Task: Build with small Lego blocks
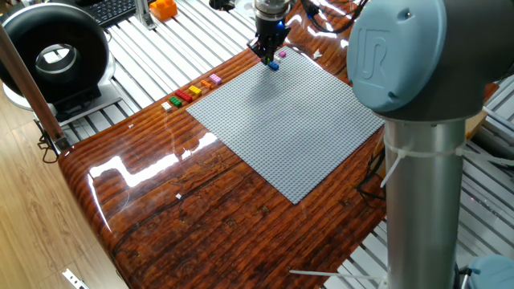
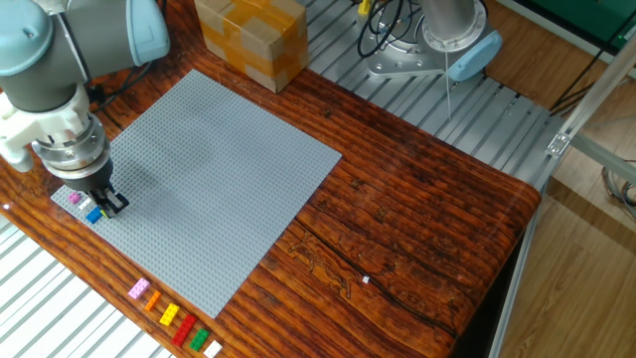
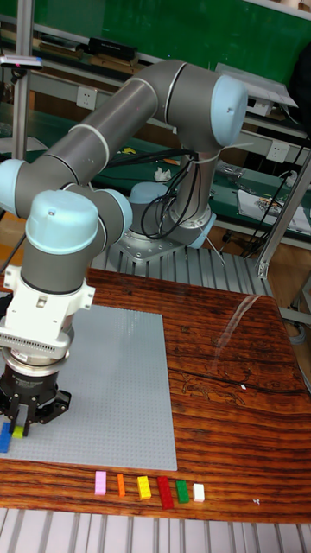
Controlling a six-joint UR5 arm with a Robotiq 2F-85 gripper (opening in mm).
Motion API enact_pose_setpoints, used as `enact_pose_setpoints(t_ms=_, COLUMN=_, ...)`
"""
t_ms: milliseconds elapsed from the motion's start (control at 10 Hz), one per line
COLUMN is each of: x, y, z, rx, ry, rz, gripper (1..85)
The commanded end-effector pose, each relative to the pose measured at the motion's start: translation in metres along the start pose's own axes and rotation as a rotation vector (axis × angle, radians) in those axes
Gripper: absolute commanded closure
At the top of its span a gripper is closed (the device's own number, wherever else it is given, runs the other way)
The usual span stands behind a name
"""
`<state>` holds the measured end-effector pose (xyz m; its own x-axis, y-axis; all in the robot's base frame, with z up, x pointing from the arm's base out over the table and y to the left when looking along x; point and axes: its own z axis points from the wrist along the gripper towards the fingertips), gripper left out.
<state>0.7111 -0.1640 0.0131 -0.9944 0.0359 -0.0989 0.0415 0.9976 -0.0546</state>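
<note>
My gripper [image 1: 270, 58] [image 2: 107, 204] [image 3: 19, 423] stands low over a corner of the grey baseplate [image 1: 281, 128] [image 2: 219, 169] [image 3: 112, 389]. Its fingers look shut on a tiny yellow-green Lego block [image 3: 17, 429]. A blue block [image 1: 274, 67] [image 2: 94, 215] [image 3: 4, 439] lies on the plate right beside the fingertips, and a pink block [image 1: 281, 54] [image 2: 74, 198] sits just past it. Several more small blocks form a row on the wood beside the plate: pink [image 3: 100, 482], orange [image 3: 121, 485], yellow [image 3: 143, 487], red [image 3: 164, 491], green [image 3: 181, 491], white [image 3: 199, 492].
A cardboard box [image 2: 250, 35] sits at the plate's far corner. A chunky orange object [image 1: 163, 8] and a black round device [image 1: 52, 56] lie off the table. The arm's base [image 2: 437, 40] stands behind the table, and its big joint [image 1: 418, 64] blocks part of one view.
</note>
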Motion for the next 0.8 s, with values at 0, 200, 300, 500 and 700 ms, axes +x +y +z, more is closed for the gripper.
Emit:
enact_pose_setpoints(t_ms=0, x=0.0012, y=0.0033, z=0.0005, rx=-0.009, ry=-0.006, rz=0.014, gripper=84.7)
enact_pose_setpoints(t_ms=200, x=0.0016, y=0.0032, z=-0.0003, rx=0.0, ry=-0.001, rz=0.023, gripper=84.7)
enact_pose_setpoints(t_ms=300, x=0.002, y=0.0034, z=-0.0003, rx=0.008, ry=0.0, rz=0.019, gripper=84.7)
enact_pose_setpoints(t_ms=500, x=0.0029, y=0.0048, z=-0.0002, rx=0.003, ry=0.003, rz=0.009, gripper=84.7)
enact_pose_setpoints(t_ms=700, x=0.0048, y=0.0095, z=-0.001, rx=-0.012, ry=0.011, rz=0.005, gripper=84.7)
